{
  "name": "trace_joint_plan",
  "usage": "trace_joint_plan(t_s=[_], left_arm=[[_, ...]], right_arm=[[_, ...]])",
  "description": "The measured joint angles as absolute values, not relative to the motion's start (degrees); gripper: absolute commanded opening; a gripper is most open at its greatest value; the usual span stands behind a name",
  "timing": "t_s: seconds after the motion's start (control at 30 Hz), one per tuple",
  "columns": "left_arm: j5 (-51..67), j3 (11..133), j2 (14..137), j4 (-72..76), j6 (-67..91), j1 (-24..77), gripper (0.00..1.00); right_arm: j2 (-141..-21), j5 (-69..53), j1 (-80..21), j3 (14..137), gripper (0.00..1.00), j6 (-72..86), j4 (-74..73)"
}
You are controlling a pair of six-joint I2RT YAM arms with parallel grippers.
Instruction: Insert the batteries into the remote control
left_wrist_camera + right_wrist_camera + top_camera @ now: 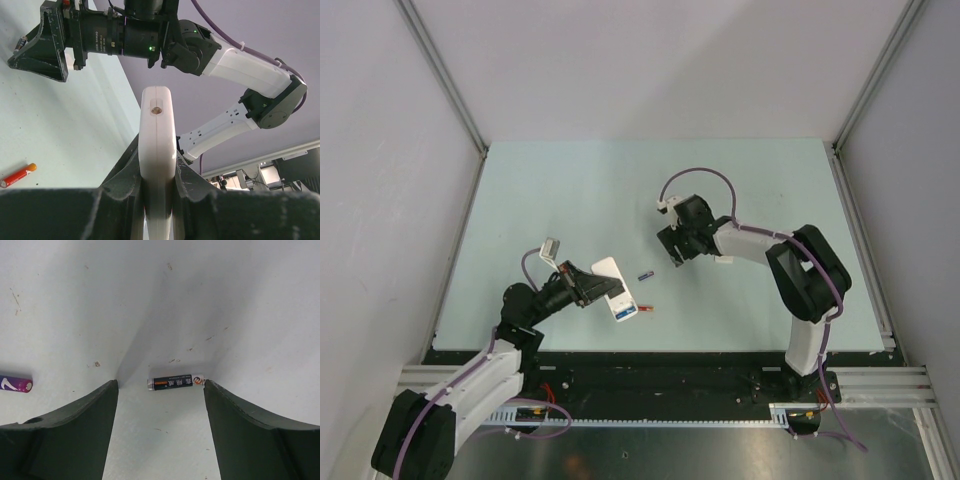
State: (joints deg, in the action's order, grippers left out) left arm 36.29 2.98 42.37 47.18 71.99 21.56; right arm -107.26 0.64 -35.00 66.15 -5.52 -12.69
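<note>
My left gripper (592, 288) is shut on the remote control (608, 269), a white bar seen edge-on in the left wrist view (157, 130) with both pads pressed on its sides. A bright blue battery (626, 311) shows at the remote's near end. On the table beside it lies a red battery (647, 309) (17, 175). A dark blue-purple battery (644, 274) (15, 385) lies further out. My right gripper (160, 386) (673, 256) stands open, low over the table. A grey-silver and black battery (175, 382) lies crosswise between its fingertips, its right end at the right fingertip (207, 387).
The pale green table (570, 190) is walled by grey panels on three sides. An aluminium rail (660, 375) runs along its near edge. The right arm's wrist (115, 35) hangs above and beyond the remote in the left wrist view.
</note>
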Motion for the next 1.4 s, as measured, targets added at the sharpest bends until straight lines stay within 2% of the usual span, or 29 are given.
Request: trace_joint_plan(t_s=[0.6,0.73,0.9,1.23,1.4], left_arm=[[36.29,2.98,43.09,47.0,71.57,21.56,0.0],[36.29,2.98,43.09,46.98,71.57,21.56,0.0],[36.27,2.98,43.09,46.98,71.57,21.56,0.0],[36.18,2.98,43.16,46.98,71.59,21.56,0.0],[35.03,2.98,44.62,47.03,71.81,21.56,0.0]], right_arm=[[-107.72,-2.11,-32.67,66.37,0.63,-4.75,-12.47],[-107.92,-2.48,-32.62,66.48,0.55,-4.75,-12.05],[-108.22,-2.7,-32.53,66.81,0.5,-4.75,-11.84],[-107.94,-2.35,-32.49,66.87,0.26,-1.32,-12.25],[-102.98,0.27,-33.23,66.83,0.22,4.38,-16.14]])
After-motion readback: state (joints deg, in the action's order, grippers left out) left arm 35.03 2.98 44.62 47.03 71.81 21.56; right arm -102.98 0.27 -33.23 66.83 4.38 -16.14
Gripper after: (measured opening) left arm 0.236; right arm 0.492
